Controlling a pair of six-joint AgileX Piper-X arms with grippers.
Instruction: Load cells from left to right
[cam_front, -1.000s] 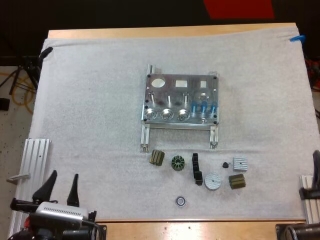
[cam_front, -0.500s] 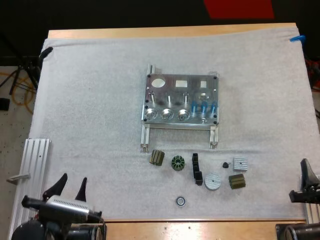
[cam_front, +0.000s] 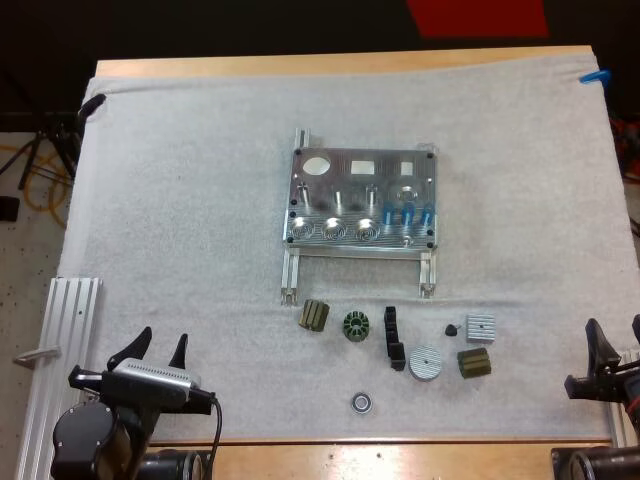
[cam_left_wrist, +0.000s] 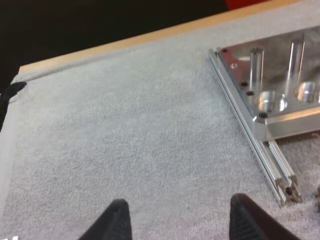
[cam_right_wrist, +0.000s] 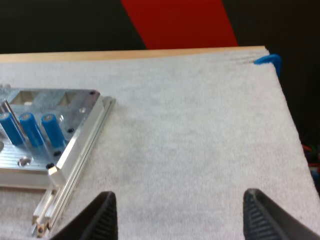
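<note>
Spanning nearly the whole high view, the wooden surface (cam_front: 340, 62) carries a white mat (cam_front: 180, 200) that leaves only thin strips of wood bare along the top and bottom of the frame. At centre frame, a little toward the top, the metal fixture (cam_front: 388, 178) lies flat on the mat. It is a machined plate on two slim rails that stick out toward the bottom of the frame, with one round and two square openings along its far row and three round pockets along its near row.

A long aluminium rail (cam_front: 62, 340) lies at the lower left, beside the mat's edge. The left tool (cam_front: 161, 338) hovers at the lower left of the frame, just right of that rail. Its two black fingers are spread apart with nothing between them, and its wrist view shows bare mat below and the fixture's left corner beyond. The right tool (cam_front: 613, 328) sits at the lower right edge, fingers likewise wide apart and empty, looking over bare mat toward the fixture's right side.

Three blue cylinders (cam_front: 408, 213) stand upright together in the right part of the fixture. Below the fixture, small parts rest loose on the mat:
- an olive ribbed block (cam_front: 314, 316)
- a dark green toothed ring (cam_front: 355, 326)
- a black bracket (cam_front: 392, 338)
- a silver disc (cam_front: 425, 362)
- a silver finned block (cam_front: 480, 327)
- a second olive block (cam_front: 474, 363)
- a tiny black piece (cam_front: 451, 329)
- a bearing (cam_front: 361, 403), nearest the bottom edge
</note>
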